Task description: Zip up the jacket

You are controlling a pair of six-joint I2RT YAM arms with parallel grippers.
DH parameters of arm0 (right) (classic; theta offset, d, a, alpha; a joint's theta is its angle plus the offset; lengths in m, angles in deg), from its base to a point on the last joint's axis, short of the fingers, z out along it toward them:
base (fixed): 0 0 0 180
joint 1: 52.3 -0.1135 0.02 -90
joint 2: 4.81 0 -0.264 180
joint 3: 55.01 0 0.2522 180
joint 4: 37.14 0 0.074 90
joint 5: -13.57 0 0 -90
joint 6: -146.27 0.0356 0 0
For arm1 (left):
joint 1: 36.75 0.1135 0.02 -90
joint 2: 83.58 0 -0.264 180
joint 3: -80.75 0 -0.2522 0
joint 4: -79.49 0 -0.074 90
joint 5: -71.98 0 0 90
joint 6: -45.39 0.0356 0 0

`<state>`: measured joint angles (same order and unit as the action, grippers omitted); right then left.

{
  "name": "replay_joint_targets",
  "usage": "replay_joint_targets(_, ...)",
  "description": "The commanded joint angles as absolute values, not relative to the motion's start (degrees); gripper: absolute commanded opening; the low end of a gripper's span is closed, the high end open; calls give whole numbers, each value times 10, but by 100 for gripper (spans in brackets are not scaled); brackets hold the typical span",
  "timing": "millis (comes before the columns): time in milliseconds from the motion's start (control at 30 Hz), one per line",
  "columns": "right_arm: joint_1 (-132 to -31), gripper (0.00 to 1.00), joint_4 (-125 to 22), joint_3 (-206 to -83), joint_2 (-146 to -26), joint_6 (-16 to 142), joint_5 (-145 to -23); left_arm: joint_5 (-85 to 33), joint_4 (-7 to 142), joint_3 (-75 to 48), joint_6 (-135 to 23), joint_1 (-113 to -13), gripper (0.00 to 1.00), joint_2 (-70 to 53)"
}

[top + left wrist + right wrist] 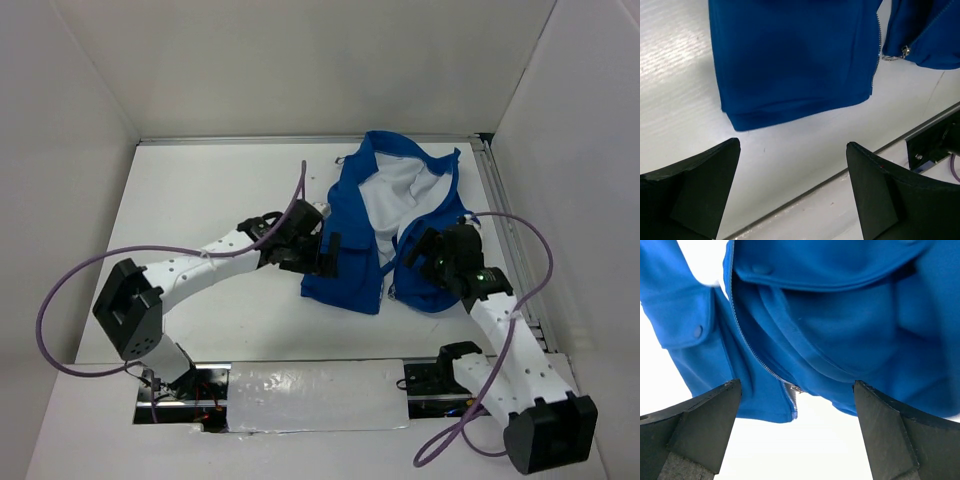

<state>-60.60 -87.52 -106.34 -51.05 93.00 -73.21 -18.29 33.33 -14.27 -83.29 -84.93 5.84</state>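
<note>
Blue jacket (350, 265) is laid open on the table (200, 200), far right side, lining exposed; left gripper (792, 185) and right gripper (797, 430) are poised at its near hem, both jaws spread, nothing pinched.

The left arm (190, 275) stretches from its near-left base toward the right. The left pincer (322, 254) is spread wide and empty. The right arm (510, 335) reaches away and slightly left, and the right pincer (415, 248) is also spread wide, gripping nothing.
</note>
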Motion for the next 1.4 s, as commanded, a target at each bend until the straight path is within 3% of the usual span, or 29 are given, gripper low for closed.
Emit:
replay_joint_targets(0, -619, 100, -813, -1051, -557, 914, -762, -281, 427, -139, -799, -839, 99, 89)
replay_joint_targets(233, -612, 99, -754, -1051, -688, 920, -780, -295, 399, -26, -813, -820, 99, 269)
replay_joint_targets(333, -610, 99, -752, -1064, -729, 916, -766, -306, 402, -33, -822, -796, 99, 298)
replay_joint_targets(633, -657, 98, -729, -1132, -860, 907, -718, -310, 417, -169, -860, -662, 99, 260)
replay_joint_targets(900, -712, 95, -741, -1247, -987, 870, -690, -285, 417, -266, -879, -629, 99, 165)
replay_joint_targets(1100, -787, 91, -723, -1249, -966, 822, -673, -273, 396, -301, -890, -649, 99, 95)
replay_joint_targets(1367, -854, 89, -657, -1156, -803, 794, -692, -231, 334, -297, -919, -724, 99, -1)
